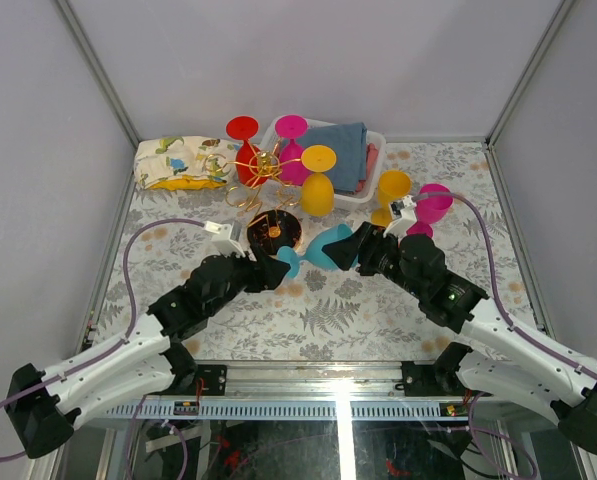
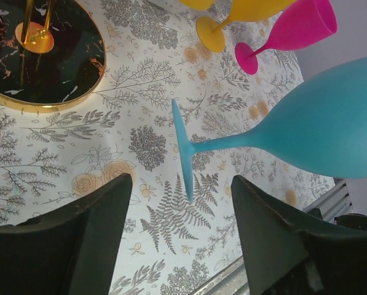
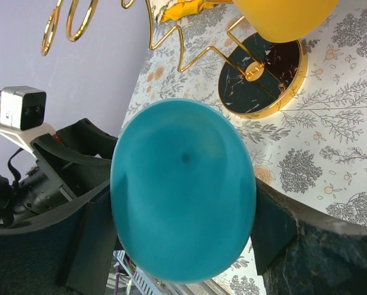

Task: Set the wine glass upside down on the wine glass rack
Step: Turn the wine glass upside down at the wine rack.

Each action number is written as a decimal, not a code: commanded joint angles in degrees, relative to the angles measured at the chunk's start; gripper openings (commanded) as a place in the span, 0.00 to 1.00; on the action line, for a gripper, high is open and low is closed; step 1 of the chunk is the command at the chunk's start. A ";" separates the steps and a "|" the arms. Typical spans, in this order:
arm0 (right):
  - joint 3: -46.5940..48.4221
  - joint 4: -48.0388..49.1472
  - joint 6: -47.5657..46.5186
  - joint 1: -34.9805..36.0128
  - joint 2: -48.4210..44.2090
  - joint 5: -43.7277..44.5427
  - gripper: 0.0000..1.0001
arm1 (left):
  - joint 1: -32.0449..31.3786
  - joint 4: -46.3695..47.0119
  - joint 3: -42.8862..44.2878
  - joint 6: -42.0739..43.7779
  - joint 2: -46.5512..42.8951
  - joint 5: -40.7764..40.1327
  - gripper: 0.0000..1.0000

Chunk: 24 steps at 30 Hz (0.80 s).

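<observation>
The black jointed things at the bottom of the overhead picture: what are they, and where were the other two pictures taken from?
They are two robot arms, the left arm and the right arm, filmed by a fixed camera above. The other pictures come from a camera on each wrist. The right arm's fingers grip a teal wine glass by its bowl, sideways. The left arm's fingers stand open either side of its foot, not touching. On the table are a gold wire rack with three glasses hung upside down, a white basket of cloths, a folded cloth and two loose glasses.
</observation>
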 commanded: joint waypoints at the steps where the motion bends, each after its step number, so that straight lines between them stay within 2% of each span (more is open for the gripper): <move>1: 0.66 5.63 1.28 0.73 -0.66 0.19 0.59 | -0.56 6.63 -0.79 0.59 1.21 -2.93 0.60; 8: 0.49 7.08 1.95 0.74 -0.10 -0.48 0.59 | -0.81 9.25 -1.41 0.54 3.31 -2.35 0.37; 17: 0.00 6.86 2.90 0.83 1.40 -2.07 0.61 | -0.88 10.34 -1.88 1.71 4.39 -3.33 0.01; 20: 0.10 6.44 2.83 0.82 1.65 -2.28 0.70 | -0.94 9.48 -1.57 2.98 4.34 -3.95 0.00; 24: 0.79 3.65 1.41 0.77 0.77 -0.56 0.88 | -0.90 6.73 -0.28 6.31 4.12 -4.29 0.00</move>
